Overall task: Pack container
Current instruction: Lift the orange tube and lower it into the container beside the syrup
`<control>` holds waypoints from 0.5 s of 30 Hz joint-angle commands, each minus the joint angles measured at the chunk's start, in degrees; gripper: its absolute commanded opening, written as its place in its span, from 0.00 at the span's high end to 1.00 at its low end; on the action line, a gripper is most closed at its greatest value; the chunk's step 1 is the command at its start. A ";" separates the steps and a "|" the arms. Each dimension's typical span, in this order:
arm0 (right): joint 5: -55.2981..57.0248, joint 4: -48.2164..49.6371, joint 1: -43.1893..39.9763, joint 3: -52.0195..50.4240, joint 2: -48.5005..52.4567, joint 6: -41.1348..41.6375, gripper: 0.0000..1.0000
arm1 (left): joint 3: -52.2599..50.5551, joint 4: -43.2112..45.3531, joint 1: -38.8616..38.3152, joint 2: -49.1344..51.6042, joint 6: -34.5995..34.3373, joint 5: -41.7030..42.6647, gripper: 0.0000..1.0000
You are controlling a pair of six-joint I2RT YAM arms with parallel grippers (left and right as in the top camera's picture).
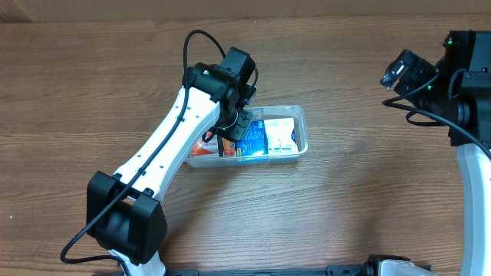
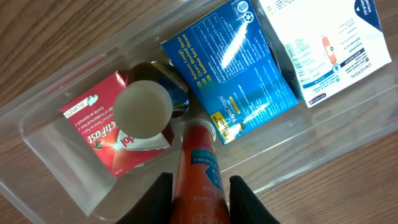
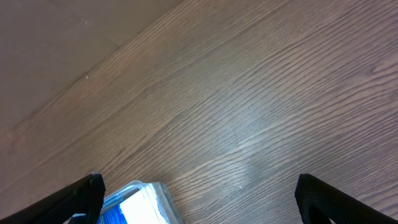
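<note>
We find the container (image 1: pixel 301 123) crowded: red box (image 2: pixel 102 134), white-capped bottle (image 2: pixel 144 109), blue box (image 2: pixel 230 68) and white box (image 2: pixel 323 43) cover nearly all its floor, leaving a bare strip along the near wall. The left gripper (image 2: pixel 199 199), clamped on an orange tube (image 2: pixel 199 168), blocks the approach beside the bottle. To the container's right we have open table (image 1: pixel 368 199), with the right gripper (image 3: pixel 202 199) well apart.

Wood-grain table (image 1: pixel 360 215) seen in all three views. Red box (image 2: pixel 99 134) laid flat at left, partly covered by small bottle with round white cap (image 2: pixel 143 109). Blue box (image 2: pixel 231 74) laid just beside bottle, glare caught on top face. White box (image 2: pixel 326 46) set against blue box's far side, fine print shown. Orange tube (image 2: pixel 200 177) pointed between bottle and blue box's near corner; contact cannot be told.
</note>
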 commanded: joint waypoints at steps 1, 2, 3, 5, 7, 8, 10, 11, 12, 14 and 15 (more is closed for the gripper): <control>-0.07 0.33 -0.22 0.46 -0.79 0.00 0.00 | 1.29 0.63 -0.02 -1.11 0.09 -2.12 0.89; -0.07 0.33 -0.22 0.46 -0.79 -0.02 0.00 | 0.22 1.88 0.02 -1.11 0.26 -2.10 0.88; -0.04 0.33 -0.22 0.46 -0.79 0.00 0.00 | -0.90 3.02 0.02 -1.11 0.26 -2.08 0.88; -0.07 0.33 -0.22 0.46 -0.79 -0.02 0.00 | -2.32 4.63 0.02 -1.11 0.31 -2.10 0.88; -0.07 0.33 -0.22 0.46 -0.79 0.00 0.00 | -3.23 5.97 0.02 -1.11 0.31 -2.10 0.86; -0.07 0.33 -0.22 0.46 -0.79 -0.02 0.00 | -3.76 6.40 0.02 -1.11 0.31 -2.10 0.85; -0.07 0.33 -0.22 0.46 -0.79 0.00 0.00 | -4.61 6.54 0.02 -1.11 0.31 -2.08 0.79; -0.04 0.33 -0.22 0.46 -0.79 0.00 0.00 | -4.57 6.49 0.02 -1.16 0.28 -2.03 0.68; -0.07 0.35 -0.22 0.46 -0.79 0.00 0.00 | -4.24 6.32 0.02 -1.29 0.24 -1.86 0.61; -0.07 0.33 -0.22 0.46 -0.79 -0.02 0.00 | -1.84 4.39 0.02 -1.84 0.02 -1.79 0.48; -0.07 0.33 -0.22 0.46 -0.79 0.00 0.00 | -0.15 3.21 0.02 -2.23 0.02 -1.84 0.48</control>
